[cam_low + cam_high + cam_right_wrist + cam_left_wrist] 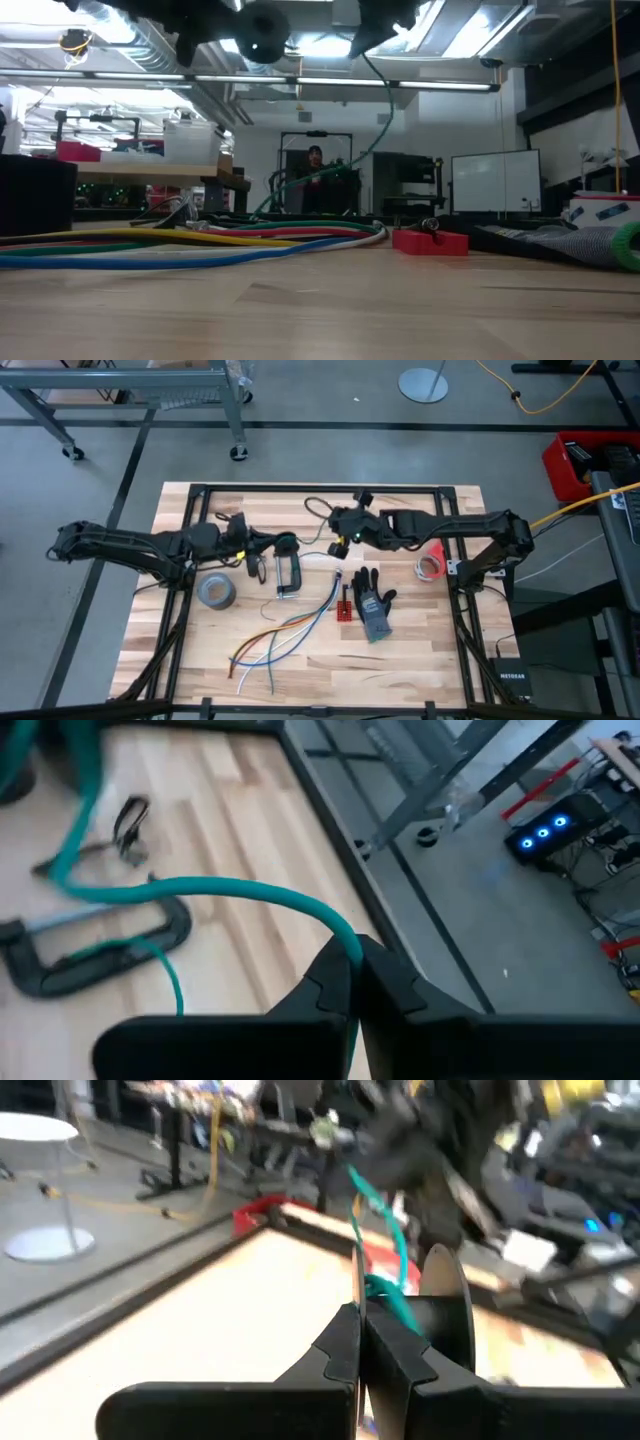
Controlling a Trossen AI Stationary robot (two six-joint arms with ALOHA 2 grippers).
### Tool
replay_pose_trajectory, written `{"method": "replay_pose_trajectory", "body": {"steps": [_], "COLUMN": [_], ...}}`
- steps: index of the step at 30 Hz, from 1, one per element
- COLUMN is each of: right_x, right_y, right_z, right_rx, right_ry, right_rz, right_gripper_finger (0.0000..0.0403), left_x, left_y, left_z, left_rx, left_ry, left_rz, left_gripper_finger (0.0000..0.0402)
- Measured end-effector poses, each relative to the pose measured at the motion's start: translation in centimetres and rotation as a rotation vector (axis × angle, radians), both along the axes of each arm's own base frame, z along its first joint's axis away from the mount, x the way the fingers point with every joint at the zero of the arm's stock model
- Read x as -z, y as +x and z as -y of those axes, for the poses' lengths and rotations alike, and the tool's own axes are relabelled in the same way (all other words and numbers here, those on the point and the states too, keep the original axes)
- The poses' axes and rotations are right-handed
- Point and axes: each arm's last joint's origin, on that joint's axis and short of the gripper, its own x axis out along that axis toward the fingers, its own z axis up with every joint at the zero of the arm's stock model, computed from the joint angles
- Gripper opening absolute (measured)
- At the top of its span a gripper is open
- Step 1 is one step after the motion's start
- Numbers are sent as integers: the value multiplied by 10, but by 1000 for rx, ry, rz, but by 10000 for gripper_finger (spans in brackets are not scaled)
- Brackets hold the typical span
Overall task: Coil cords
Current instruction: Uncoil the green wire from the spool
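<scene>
**Green cord pinched up over a cluttered worktop**

Green cord [250, 895] is off the surface, strung in the air over the back middle of the worktop [420, 650]. The right pincer [355, 970] has its fingers squeezed together right on it, and from there the cord arcs away over a black C-clamp [100, 945] lying flat on the wood. The left pincer [358, 1340] is fully closed too and sits close to the cord, next to a round black disc, but I honestly can't tell whether it's actually gripping the cord or just beside it. From above, the two pincers face each other with only a small gap between them.

The surface is pale wood planks inside a black frame, and pretty busy:
- a grey tape roll [216, 591] on the left
- loose orange, blue and white wires [285, 635] fanned out toward the front
- a dark glove [375, 605] with a small red part [345, 605] beside it
- a reddish tape roll [432, 565] near the right arm

As for the room, it's a grey concrete floor with a steel cart [130, 385] on casters behind the worktop, a round stand base [424, 382], a yellow cable [540, 400] and a red box [575, 460]. From worktop height you get bright ceiling lights, a whiteboard [495, 185], and a person [315, 160] standing far back.
</scene>
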Motion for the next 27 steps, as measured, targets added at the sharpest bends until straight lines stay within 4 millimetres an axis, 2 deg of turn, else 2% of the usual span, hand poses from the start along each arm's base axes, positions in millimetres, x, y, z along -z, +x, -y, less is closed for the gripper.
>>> {"method": "replay_pose_trajectory", "body": {"steps": [7, 13, 19, 27], "right_x": [-35, -58, -62, -54], "right_y": [1, 7, 11, 12], "right_z": [8, 3, -4, -14], "right_rx": [3, -172, -370, -482], "right_ry": [-17, 63, 188, 316], "right_rz": [106, 246, 308, 291], "right_gripper_finger": [10, 8, 10, 9], "left_x": [10, 16, 22, 20], "left_y": [-2, 1, 5, 4], "left_z": [7, 5, 0, -16], "left_rx": [28, -44, -220, -436], "left_ry": [-42, -28, 12, 63], "left_rz": [-92, -134, -157, -140], "left_gripper_finger": [0, 0, 0, 0]}}
